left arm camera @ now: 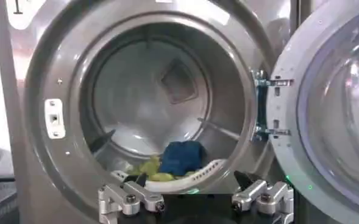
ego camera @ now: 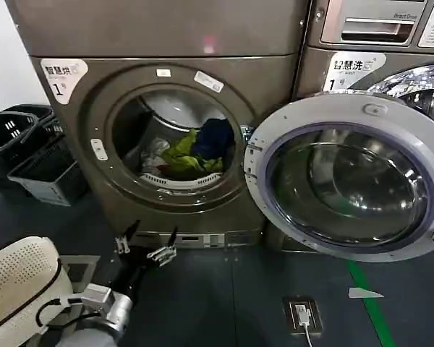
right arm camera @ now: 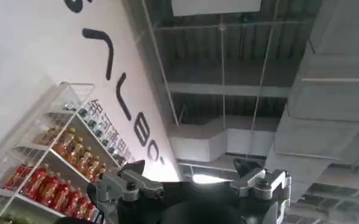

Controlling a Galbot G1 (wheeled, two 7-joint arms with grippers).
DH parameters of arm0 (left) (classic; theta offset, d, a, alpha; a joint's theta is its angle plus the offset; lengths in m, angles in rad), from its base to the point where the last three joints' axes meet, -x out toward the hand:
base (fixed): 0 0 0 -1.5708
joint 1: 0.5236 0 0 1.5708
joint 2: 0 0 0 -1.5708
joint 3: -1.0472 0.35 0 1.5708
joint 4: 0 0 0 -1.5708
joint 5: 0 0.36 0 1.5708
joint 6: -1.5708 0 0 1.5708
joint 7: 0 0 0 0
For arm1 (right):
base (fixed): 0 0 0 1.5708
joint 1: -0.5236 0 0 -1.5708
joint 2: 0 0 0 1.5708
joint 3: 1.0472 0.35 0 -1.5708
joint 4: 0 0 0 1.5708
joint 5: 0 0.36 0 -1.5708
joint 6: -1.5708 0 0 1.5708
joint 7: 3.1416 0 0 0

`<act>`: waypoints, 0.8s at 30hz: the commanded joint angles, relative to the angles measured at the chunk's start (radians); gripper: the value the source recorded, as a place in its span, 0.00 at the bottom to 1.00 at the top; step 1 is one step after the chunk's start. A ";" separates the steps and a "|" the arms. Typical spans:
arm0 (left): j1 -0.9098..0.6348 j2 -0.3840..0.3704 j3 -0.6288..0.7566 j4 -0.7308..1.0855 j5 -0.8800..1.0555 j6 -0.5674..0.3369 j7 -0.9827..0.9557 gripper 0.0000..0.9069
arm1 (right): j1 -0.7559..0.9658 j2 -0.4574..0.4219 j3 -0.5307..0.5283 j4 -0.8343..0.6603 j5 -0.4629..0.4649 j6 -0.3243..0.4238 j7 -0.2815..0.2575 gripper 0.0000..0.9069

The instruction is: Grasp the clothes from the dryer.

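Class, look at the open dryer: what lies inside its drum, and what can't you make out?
Inside the dryer drum lie the clothes: yellow-green, dark navy and white-grey pieces heaped together. Whatever sits beneath the heap is covered. The left end effector hangs open, outside the porthole.
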 commanded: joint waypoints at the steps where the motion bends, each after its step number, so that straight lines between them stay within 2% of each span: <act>1: -0.002 0.000 0.001 0.002 -0.002 0.001 -0.004 1.00 | 0.000 0.000 0.000 -0.001 -0.001 0.000 0.001 1.00; 24: 0.002 -0.003 0.013 0.003 0.004 -0.004 0.000 1.00 | 0.005 -0.003 -0.003 -0.020 -0.007 0.009 0.003 1.00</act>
